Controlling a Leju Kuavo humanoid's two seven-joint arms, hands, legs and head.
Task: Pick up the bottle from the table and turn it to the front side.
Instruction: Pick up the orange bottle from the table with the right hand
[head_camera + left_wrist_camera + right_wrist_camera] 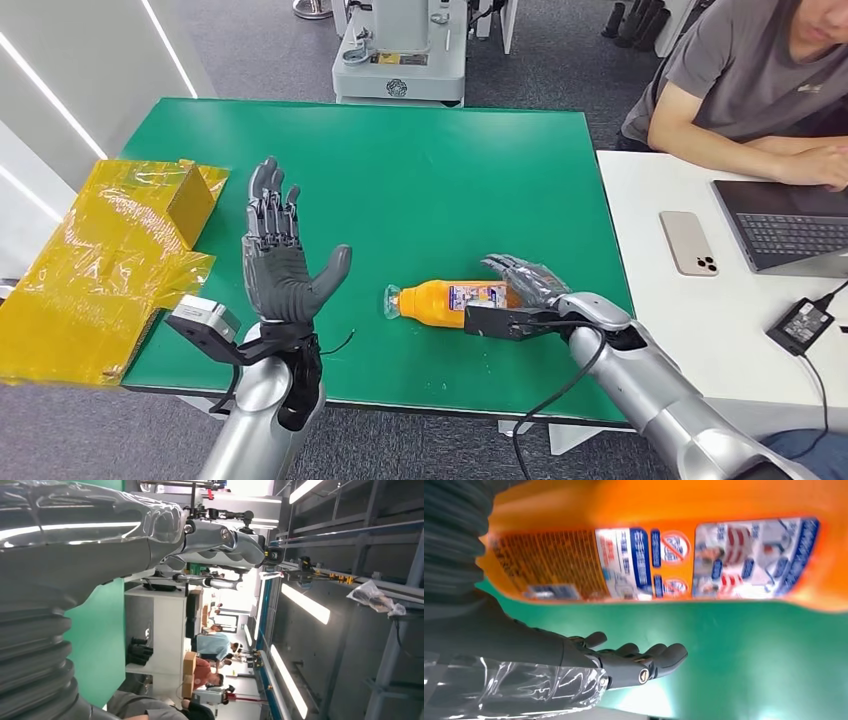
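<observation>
Head view takes in the green bench (420, 160), and every place below is given from the orange bottle (452, 302) lying on its side near the bench's front edge, cap pointing toward the robot's left. Well off past the cap end, crumpled yellow plastic wrapping (100, 265) hangs over the bench's left edge. On the base side stands a white side table (650, 300), where a person (740, 70) leans over a laptop (790, 225) with a phone (688, 242) beside it.

Beyond the cap end and clear of the bottle, the left hand (280, 255) is raised above the bench, upright, fingers spread, holding nothing. The right hand (520, 285) is at the bottle's base end. Its fingers are open near that end, not gripping it. The right wrist view shows dark fingers (659, 657) loosely extended beside the bottle's printed label (649, 562), with bare bench between them and the bottle.

As a judgement, the task is at its start: the bottle is not yet lifted and the side with fine print and warning symbols faces up. Securing a grip, lifting and turning it remain.
</observation>
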